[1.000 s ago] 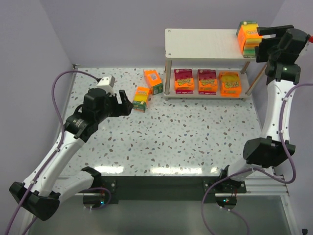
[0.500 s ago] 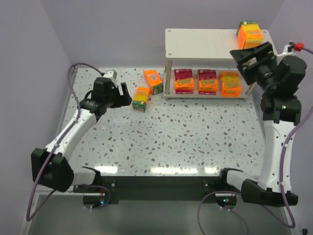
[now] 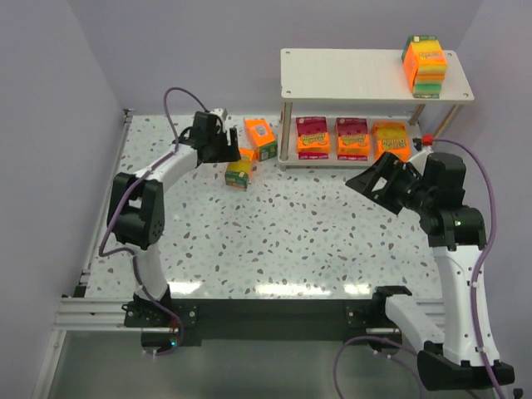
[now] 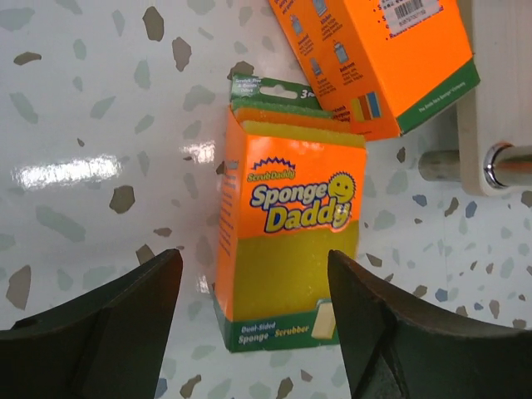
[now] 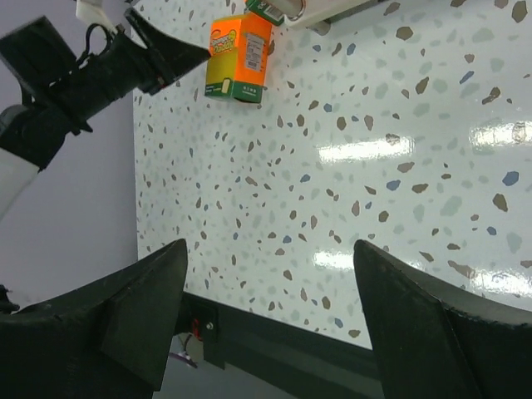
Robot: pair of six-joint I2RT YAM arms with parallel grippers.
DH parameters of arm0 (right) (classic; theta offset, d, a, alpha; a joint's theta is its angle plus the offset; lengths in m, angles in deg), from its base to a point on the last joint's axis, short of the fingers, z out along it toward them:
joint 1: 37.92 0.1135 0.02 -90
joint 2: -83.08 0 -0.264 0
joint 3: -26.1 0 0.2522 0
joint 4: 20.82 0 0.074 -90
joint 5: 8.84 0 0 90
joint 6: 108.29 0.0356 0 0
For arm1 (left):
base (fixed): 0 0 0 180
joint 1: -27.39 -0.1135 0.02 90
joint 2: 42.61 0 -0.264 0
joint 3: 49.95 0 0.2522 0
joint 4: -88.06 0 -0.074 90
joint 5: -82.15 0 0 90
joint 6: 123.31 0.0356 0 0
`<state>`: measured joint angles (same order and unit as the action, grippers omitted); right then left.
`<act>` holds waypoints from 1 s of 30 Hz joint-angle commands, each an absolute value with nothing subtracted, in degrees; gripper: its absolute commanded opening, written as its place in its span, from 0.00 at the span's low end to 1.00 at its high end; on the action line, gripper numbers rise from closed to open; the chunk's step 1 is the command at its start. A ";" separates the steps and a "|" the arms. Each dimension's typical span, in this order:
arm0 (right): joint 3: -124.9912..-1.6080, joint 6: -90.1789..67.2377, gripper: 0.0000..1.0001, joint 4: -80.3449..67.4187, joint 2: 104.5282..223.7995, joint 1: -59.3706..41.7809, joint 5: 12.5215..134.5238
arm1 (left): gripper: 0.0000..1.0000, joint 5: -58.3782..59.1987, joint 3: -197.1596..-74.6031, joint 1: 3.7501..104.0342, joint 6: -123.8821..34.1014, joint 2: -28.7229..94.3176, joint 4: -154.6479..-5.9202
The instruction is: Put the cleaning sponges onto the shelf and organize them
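Left gripper (image 3: 224, 150), upper-left centre of the overhead view: jaws spread wide, nothing held. The wrist view shows the near pack (image 4: 287, 241) lying face-up on the table (image 3: 316, 237) between them, touching neither jaw. The second pack (image 4: 378, 58) sits at its upper-right corner; touching or overlapping, can't tell which. Shelf leg (image 4: 465, 164) just right of both.

Right gripper (image 3: 366, 181), right of centre: spread, empty, over bare table.

Shelf (image 3: 349, 73), top right: one top pack (image 3: 425, 62) at the upper board's right end. Three lower packs (image 3: 352, 138) sit side by side on the bottom tier.

Risks, as I judge them:
- The near pack lies slightly skewed to the jaws, so closing may twist it rather than clamp it squarely.
- The right-hand jaw coming down could catch the second pack and shove it against the leg.
- Glossy wrap over soft sponge may squash and slip on the lift.
- The bottom tier looks full, so the carry must clear the upper board's edge.
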<state>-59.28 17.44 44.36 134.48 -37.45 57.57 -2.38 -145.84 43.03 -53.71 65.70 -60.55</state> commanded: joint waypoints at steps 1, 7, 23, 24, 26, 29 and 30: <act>-58.68 13.45 0.84 46.55 132.65 -36.69 55.76 | 0.75 -4.16 -151.51 42.69 -51.07 70.32 -61.48; -57.80 13.01 0.84 45.41 134.06 -35.99 55.32 | 0.52 -0.39 -149.50 42.69 -46.94 73.41 -62.17; -54.38 10.11 0.83 44.27 138.36 -33.62 54.97 | 0.13 28.17 -117.69 43.65 -36.04 48.81 -62.72; -54.11 9.49 0.83 44.36 139.41 -33.44 54.89 | 0.13 29.58 -115.85 45.31 -34.64 47.67 -62.45; -53.06 7.48 0.83 45.49 140.64 -33.35 54.18 | 0.14 33.54 -114.78 48.21 -33.58 44.94 -61.75; -51.66 4.14 0.82 47.08 143.11 -32.65 53.39 | 0.17 36.88 -117.05 55.33 -27.52 46.24 -57.89; -51.48 3.17 0.82 47.52 144.24 -31.78 53.48 | 0.17 38.19 -118.02 57.95 -24.99 47.29 -55.01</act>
<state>-52.50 8.39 46.20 142.48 -33.06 55.78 29.99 -115.68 52.47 -33.10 46.97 -61.16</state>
